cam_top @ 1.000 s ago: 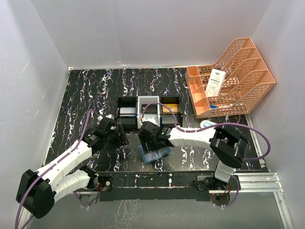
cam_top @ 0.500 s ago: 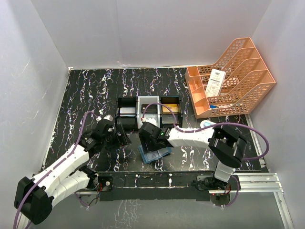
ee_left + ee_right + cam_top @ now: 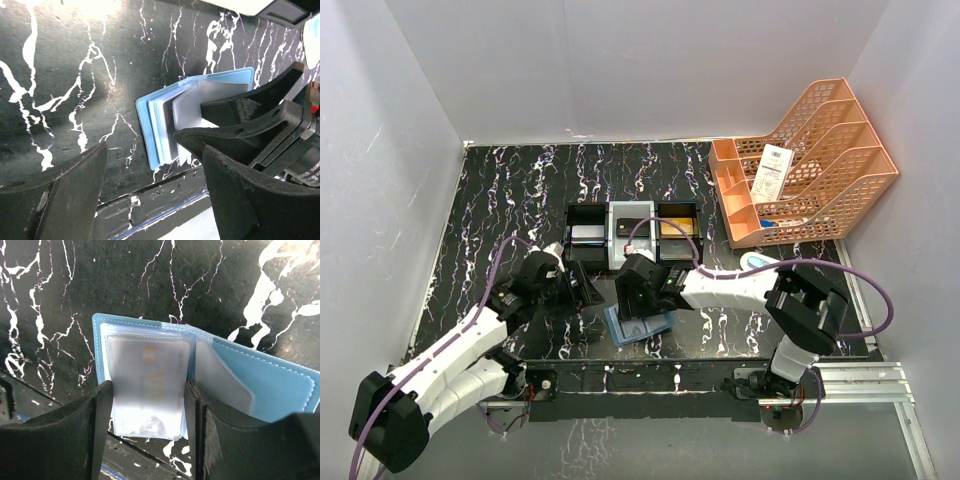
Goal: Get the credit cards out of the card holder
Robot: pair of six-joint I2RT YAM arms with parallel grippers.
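Teal-blue and lying open like a little book, the card holder point(image 3: 642, 325) sits on the black marbled bench point(image 3: 510, 200) close to its near edge, in front of the three-part tray point(image 3: 611, 230). The right hand point(image 3: 638, 300) is down on it. In its wrist view the two fingers stand apart at either long edge of a clear sleeve point(image 3: 120, 347), close against it, and a pale card point(image 3: 147, 375) with faint orange lettering shows through the plastic. Whether the fingers are already pressing or only bracketing the sleeve, I cannot tell. The left hand point(image 3: 578, 288) hovers just beside the holder's left side, fingers spread wide with nothing between them. The step in hand looks like drawing this card out of its pocket. Done well, it needs the pinch to land on the card itself, not on the floppy sleeve around it, so the fingertips should take the card at the sleeve's open mouth, wherever its edge stands proud. The pull should run straight along the pocket and low to the bench, since a tilted pull would likely jam the card in the plastic. The holder is light and would probably come along with the card. The free left hand is well placed to come down on the blue cover and pin it flat first. A slow start to the pull would show early if the whole wallet is lifting instead of the card sliding.
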